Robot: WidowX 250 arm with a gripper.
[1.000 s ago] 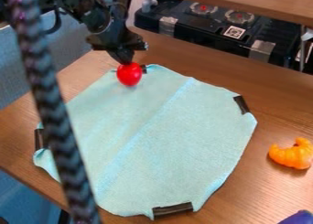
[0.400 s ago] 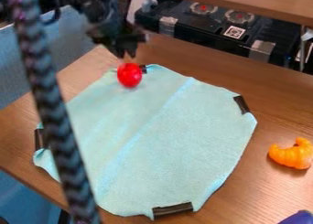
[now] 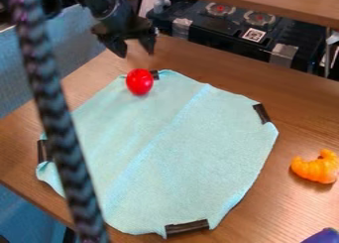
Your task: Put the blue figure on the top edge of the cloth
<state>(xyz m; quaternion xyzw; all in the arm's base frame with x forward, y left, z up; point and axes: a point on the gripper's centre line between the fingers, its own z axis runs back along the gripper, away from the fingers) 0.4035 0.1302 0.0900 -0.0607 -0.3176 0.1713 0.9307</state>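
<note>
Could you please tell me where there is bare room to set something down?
The middle of the cloth, inside its black tape strips, is free. So is the table between the cloth's upper right edge and the black box. It is crowded at the cloth's top left, where the red piece sits just below the gripper.
</note>
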